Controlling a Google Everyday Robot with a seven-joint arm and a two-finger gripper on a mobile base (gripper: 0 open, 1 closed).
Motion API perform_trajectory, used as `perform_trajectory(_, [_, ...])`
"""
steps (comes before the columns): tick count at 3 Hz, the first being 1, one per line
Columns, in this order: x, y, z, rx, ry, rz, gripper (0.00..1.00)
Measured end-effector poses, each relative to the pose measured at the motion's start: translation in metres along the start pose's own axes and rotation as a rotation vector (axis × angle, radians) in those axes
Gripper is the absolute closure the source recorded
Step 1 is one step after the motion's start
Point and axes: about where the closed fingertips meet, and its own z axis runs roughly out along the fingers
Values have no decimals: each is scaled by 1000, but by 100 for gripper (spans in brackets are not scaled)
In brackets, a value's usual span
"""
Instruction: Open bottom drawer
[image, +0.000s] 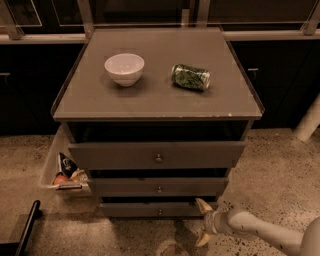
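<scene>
The bottom drawer (150, 209) is the narrowest, lowest grey-brown front of the cabinet, with a tiny round knob (160, 212) at its centre. It stands out slightly from the cabinet, less than the two fronts above it. My gripper (202, 223) is low at the drawer's right end, just above the floor, on a pale arm coming in from the lower right. Its two yellowish fingers (202, 205) are spread apart, one up by the drawer's right corner, one lower down. It holds nothing.
The middle drawer (158, 186) and the top drawer (157, 155) stand partly pulled out. On the cabinet top (155, 100) are a white bowl (124, 68) and a lying green can (190, 76). A bin of snack packets (65, 172) sits left. A dark bar (26, 227) lies lower left.
</scene>
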Motion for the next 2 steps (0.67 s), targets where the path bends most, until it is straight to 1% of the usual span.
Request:
perform_trajectory(1, [1, -5, 8, 4, 17, -60, 0])
perform_trajectory(2, [3, -12, 15, -9, -2, -117, 0])
